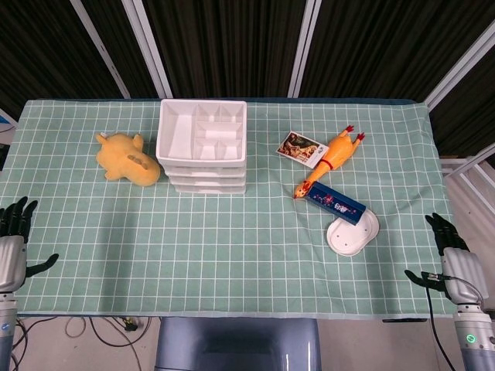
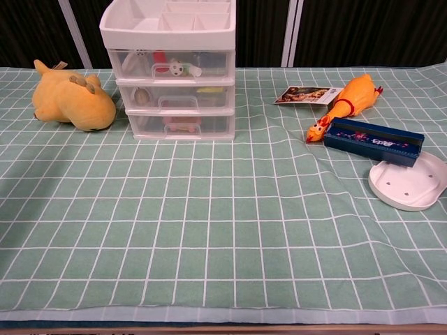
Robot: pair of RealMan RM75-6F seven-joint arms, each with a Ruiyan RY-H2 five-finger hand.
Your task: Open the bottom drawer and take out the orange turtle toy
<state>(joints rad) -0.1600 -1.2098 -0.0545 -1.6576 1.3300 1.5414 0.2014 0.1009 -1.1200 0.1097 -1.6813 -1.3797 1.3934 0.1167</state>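
A white three-drawer cabinet (image 1: pixel 202 144) (image 2: pixel 170 68) stands at the back left of the table, all drawers closed. Its clear bottom drawer (image 2: pixel 180 125) shows a small orange-pink toy (image 2: pixel 180 126) behind the handle, too blurred to name. My left hand (image 1: pixel 11 239) hangs off the table's near left edge, fingers spread and empty. My right hand (image 1: pixel 450 255) hangs off the near right edge, likewise spread and empty. Both are far from the cabinet. Neither hand appears in the chest view.
A yellow plush (image 1: pixel 128 158) (image 2: pixel 71 100) lies left of the cabinet. To the right are a picture card (image 1: pixel 298 149), a rubber chicken (image 1: pixel 332 158) (image 2: pixel 346 100), a blue box (image 1: pixel 335 204) (image 2: pixel 374 139) and a white dish (image 1: pixel 352 233) (image 2: pixel 411 181). A green checked cloth (image 1: pixel 232 255) covers the table.
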